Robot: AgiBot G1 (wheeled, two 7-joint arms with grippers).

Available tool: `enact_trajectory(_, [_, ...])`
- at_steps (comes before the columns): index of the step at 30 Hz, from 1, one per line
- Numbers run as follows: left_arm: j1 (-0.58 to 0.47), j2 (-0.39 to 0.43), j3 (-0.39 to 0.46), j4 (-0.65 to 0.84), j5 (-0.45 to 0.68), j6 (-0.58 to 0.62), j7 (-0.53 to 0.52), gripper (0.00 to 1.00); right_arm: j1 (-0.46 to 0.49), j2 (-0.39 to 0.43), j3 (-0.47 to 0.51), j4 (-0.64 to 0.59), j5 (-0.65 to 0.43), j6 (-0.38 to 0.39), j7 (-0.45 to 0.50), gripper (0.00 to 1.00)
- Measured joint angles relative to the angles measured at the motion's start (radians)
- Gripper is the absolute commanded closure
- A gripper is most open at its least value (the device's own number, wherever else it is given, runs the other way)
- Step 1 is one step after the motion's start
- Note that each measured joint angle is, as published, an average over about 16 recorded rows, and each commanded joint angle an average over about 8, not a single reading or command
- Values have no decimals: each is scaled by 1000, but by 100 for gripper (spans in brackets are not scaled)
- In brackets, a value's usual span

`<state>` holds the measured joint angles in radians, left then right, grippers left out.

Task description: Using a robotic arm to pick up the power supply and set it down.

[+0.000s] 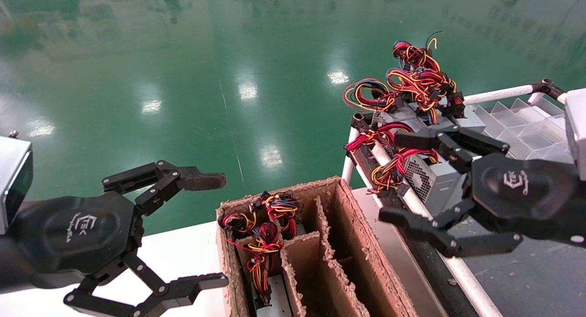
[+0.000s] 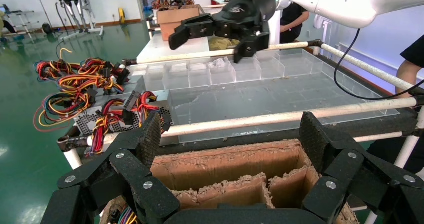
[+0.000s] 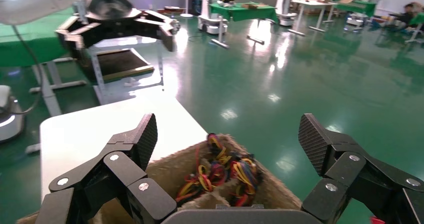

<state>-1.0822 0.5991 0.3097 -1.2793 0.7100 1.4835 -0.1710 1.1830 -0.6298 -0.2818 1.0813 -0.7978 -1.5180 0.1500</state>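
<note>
Beneath the spread fingers of the right gripper [image 1: 391, 177]: the power supply [image 1: 428, 182], a silver-grey box lying at the edge of the cart, perforated vent face turned toward the fingertips. Its red, yellow and black wire bundle [image 1: 389, 168] hangs over the white rail [image 1: 414, 200] just ahead of the fingertips. Upper finger crosses above the box, lower finger runs above the rail beside it. Contact with the metal: none.

Beyond the upper finger: more power supplies [image 1: 469, 120] stacked, wires heaped high on top. Behind the palm, a clear divided tray [image 1: 526, 129].

Past the right fingertips, across the rail: cardboard box [image 1: 366, 243] with ragged partitions. Wire bundles fill the compartments on its far side from the cart; the ones nearest the cart look dark, contents not visible.

Left gripper [image 1: 223, 230]: fingers wide apart, nothing between them, held over the white table [image 1: 183, 248], fingertips just beside the cardboard box wall.
</note>
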Motion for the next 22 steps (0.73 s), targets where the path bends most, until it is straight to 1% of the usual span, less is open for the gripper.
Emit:
enact_trajectory(13, [0,0,0,0,0,0,0,0,-88,15,2,165,55,18,30,0])
enact_trajectory(22, [0,0,0,0,-1,0,0,0,-115,20,2,216,72,23,39,0])
